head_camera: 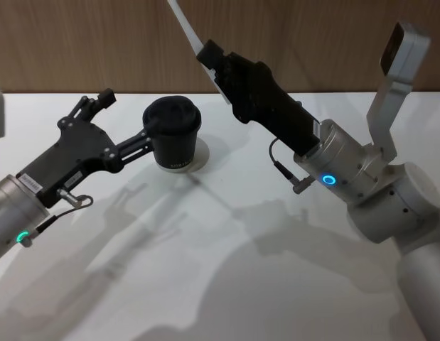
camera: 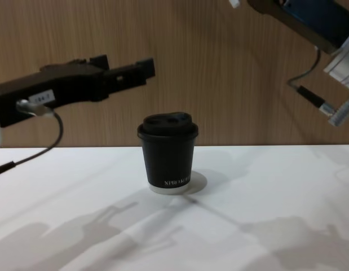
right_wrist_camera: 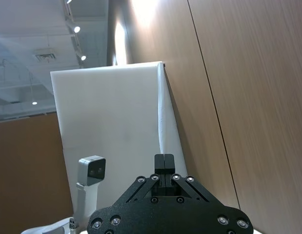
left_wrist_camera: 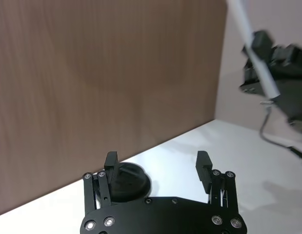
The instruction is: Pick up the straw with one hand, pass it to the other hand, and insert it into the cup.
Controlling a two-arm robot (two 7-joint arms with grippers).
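The straw point(head_camera: 184, 23) is up in the air, pinched between the right gripper's point(head_camera: 210, 55) closed fingers and poking out at a slant past their tips. The cup point(head_camera: 173, 135) stands upright, lid on, below and left of those fingertips. It sits on a white table point(head_camera: 205, 270) in front of a wood-panelled wall point(head_camera: 77, 42). The right arm is raised, angled toward the wall. The left gripper point(head_camera: 121, 119) hovers with fingers spread, holding nothing, and the cup is just beyond and below its tips.
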